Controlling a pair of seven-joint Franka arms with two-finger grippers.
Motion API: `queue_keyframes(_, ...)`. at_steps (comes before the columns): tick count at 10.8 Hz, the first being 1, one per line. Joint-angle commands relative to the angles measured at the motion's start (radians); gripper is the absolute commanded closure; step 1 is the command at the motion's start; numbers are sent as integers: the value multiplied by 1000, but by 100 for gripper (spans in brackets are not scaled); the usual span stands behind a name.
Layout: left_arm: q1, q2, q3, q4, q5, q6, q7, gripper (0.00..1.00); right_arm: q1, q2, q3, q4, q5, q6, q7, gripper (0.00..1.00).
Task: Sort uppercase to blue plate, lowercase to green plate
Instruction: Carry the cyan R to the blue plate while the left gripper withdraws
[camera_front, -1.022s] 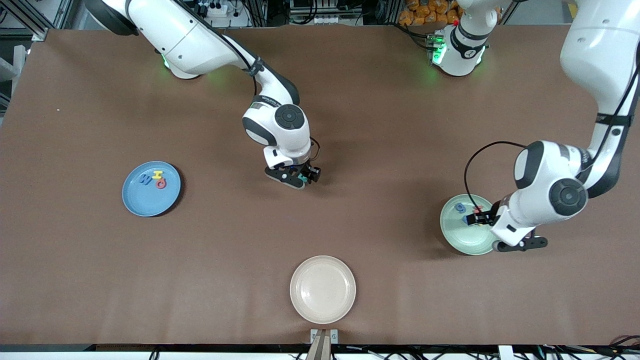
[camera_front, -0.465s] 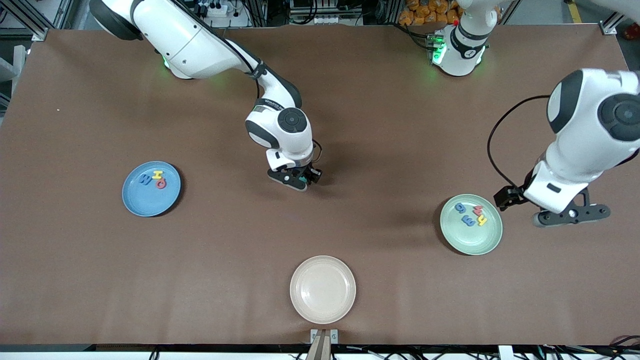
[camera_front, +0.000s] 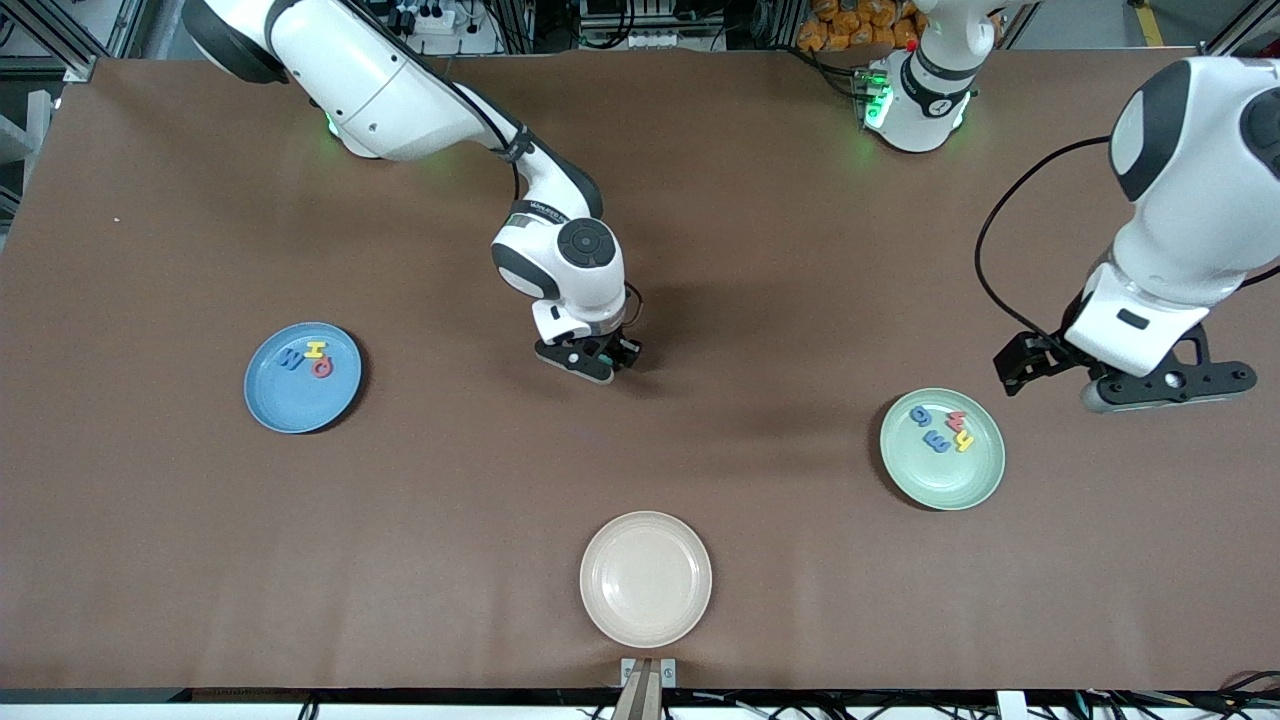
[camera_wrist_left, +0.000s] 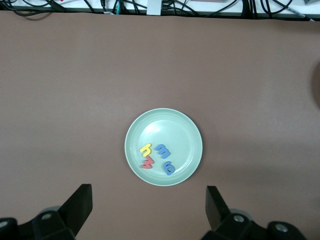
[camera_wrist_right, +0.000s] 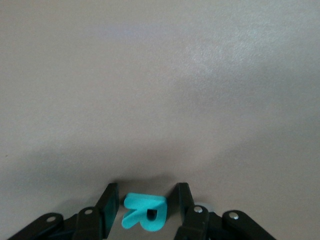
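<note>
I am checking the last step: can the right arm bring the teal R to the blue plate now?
Not yet: the right gripper is still closing on the teal R, but only bare table lies between it and the blue plate.

Brown tabletop (camera_front: 760, 250), cluttered cables (camera_front: 620, 20) along edge

The right arm bends down to the middle of the bench. Its right gripper (camera_front: 600, 358) is low, with its fingers (camera_wrist_right: 111, 202) part open around a teal R (camera_wrist_right: 145, 211). The left arm is lifted up high at its own end. Its left gripper (camera_wrist_left: 149, 207) points down, fingers wide apart, holding nothing.
</note>
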Motion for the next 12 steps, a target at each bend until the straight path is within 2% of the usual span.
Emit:
queue_keyframes(1,-58,-52,108,-15,-70,-22,115,0,15,17,-10,22,-28,0,22,46)
queue_keyframes(2,-60,-66,117,-4,-82,-48,146,0,16,17,-10,22,-28,0,21,51)
queue_keyframes(5,-78,-54,120,106,-95,-198,144,0,16,17,-10,24,-28,-2,16,66)
queue_keyframes(6,-72,-57,120,114,-95,-204,147,0,15,17,-10,24,-28,-2,11,69)
queue_keyframes(12,-61,-66,109,116,-81,-229,149,0,9,10,-10,48,-18,-15,-12,71)
